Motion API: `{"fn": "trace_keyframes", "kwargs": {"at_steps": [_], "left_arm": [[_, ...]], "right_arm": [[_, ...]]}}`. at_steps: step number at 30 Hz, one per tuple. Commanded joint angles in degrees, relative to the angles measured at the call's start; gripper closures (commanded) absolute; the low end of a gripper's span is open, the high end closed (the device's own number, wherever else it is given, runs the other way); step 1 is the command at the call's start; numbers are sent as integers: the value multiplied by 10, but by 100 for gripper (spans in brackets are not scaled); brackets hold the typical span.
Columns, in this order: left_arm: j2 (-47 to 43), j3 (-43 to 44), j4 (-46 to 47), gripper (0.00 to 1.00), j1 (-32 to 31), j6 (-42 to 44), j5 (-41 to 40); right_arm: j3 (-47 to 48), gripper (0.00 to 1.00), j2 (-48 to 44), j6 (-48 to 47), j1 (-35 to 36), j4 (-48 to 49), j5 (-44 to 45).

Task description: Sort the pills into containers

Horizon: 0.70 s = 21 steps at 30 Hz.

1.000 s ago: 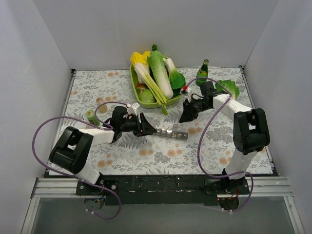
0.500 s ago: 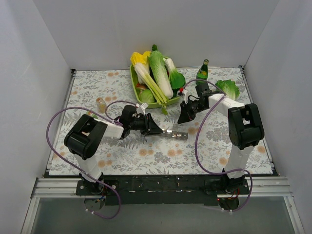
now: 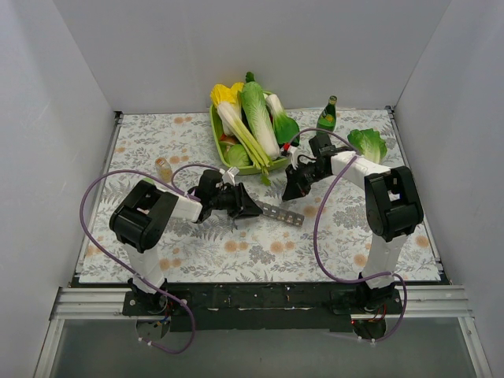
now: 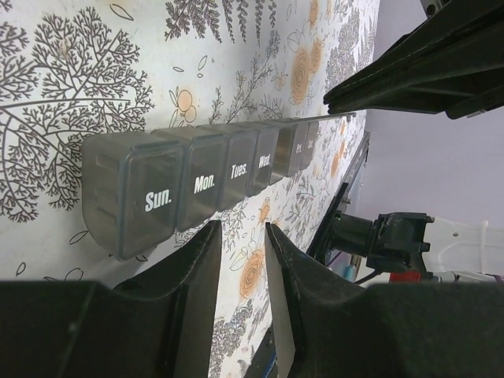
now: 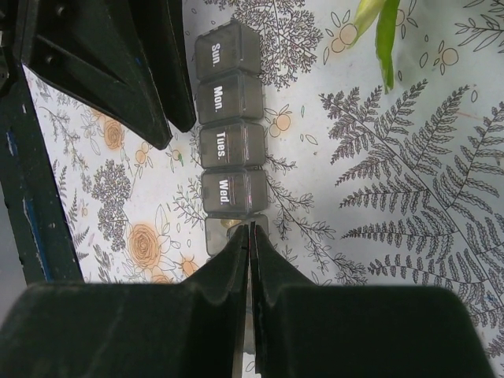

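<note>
Mid-counter (image 3: 197,252), between the arms: the weekly pill organiser (image 3: 282,213), lying flat, with lids reading Sun. through Wed. and the later ones too foreshortened to read. At its Sun. end sits the left pincer (image 4: 242,236), low, fingers narrowly spread with nothing between them, tips just short of the box. Over the cell after Wed. hangs the right pincer (image 5: 249,236), pressed together tip to tip. Likely step: dropping a pill there. To do it well, steady the strip's end without sliding it, centre over the cell, lower close and part only slightly. Cannot tell whether a pill is pinched or that lid is up, since the fingers cover it. No loose pills made out.
</note>
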Motion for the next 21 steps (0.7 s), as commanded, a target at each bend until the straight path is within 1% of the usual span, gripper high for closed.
{"fn": "trace_keyframes", "kwargs": {"at_steps": [1, 5, 9, 11, 13, 17, 21], "left_arm": [[-28, 13, -5, 72, -3, -2, -1], [-65, 18, -31, 69, -3, 29, -11], [-89, 35, -55, 65, -3, 54, -27], [-97, 40, -68, 59, -3, 63, -38], [-103, 51, -84, 56, -3, 84, -62], [-91, 69, -124, 55, -3, 106, -96], [-60, 82, -109, 57, -3, 91, -78]], "right_arm": [[13, 92, -3, -7, 0, -7, -4], [13, 91, -9, -6, 0, -7, 0], [9, 91, -14, -7, 0, -8, 0], [11, 91, -14, -7, 0, -8, 1], [12, 91, -15, -10, 0, -12, 3], [12, 91, -19, -14, 2, -16, 2], [9, 91, -23, -14, 5, -15, 2]]}}
